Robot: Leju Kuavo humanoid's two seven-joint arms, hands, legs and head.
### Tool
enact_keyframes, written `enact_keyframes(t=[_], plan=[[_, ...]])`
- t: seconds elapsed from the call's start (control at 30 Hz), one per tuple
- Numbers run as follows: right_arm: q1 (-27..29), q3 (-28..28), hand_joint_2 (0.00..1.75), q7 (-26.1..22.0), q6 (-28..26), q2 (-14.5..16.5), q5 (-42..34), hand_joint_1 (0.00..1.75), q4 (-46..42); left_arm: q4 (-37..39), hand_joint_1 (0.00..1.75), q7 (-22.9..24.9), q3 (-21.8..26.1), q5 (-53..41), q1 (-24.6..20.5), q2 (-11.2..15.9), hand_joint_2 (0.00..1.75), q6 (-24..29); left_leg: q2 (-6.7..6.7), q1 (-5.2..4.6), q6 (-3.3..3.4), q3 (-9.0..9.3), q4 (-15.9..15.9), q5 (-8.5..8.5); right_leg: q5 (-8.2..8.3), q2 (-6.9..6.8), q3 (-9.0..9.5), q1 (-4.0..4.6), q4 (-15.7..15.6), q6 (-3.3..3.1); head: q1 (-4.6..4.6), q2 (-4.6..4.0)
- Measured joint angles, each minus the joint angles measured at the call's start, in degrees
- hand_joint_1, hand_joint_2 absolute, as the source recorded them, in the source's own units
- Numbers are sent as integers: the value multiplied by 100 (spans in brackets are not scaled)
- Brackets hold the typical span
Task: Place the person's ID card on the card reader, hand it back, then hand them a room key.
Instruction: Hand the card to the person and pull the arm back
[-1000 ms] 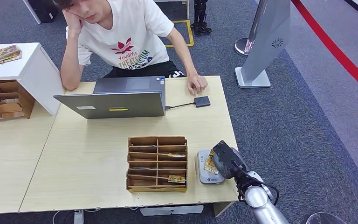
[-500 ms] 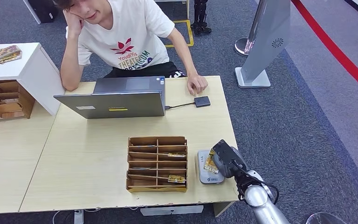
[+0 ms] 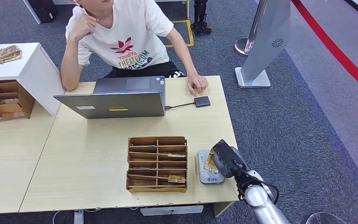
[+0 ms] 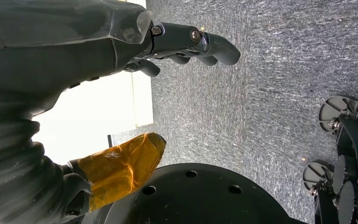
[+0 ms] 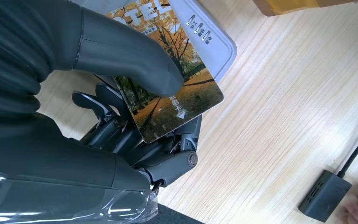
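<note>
One card [image 5: 175, 95] with a yellow autumn-tree picture is pinched in the robot's right hand [image 3: 224, 159], the thick grey thumb [image 5: 130, 51] on top and the dark fingers [image 5: 121, 133] under it. The thumb hides part of the picture, and the small print on the card is too blurry to read. In the head view the hand covers the 3 o'clock side of the flat grey card reader [image 3: 204, 173], and the card sits over the reader; I cannot tell if the two touch.

The left hand [image 4: 121, 46] hangs over grey carpet with nothing in it, its dark fingers [image 4: 214, 46] a little bent and apart. Its thumb is wrapped in yellow tape [image 4: 121, 168].

At 9 o'clock from the reader, just beside it, stands one brown wooden box with many small slots [image 3: 157, 163]. Two slots hold cards; what is in the others is hard to see. At 12 o'clock from the box sits one grey laptop [image 3: 116, 98], its screen turned away. One thin cable runs from it to one small black square box [image 3: 202, 101] on the light wooden table [image 3: 84, 158].

One person in a white T-shirt [image 3: 121, 32] sits at 12 o'clock, behind the laptop. The face is cut off by the picture edge. One of the person's hands [image 3: 197, 84] rests on the table, just behind the black box.
</note>
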Motion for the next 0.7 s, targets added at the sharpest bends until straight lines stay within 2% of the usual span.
enact_keyframes(t=[0.7], plan=[[1,0,175,-1,-1,0,1,175,1,1,0,1,0,0,0,10,175,-1,0,0,0,0,0,0,0,0,0,0,0,0,0,0]])
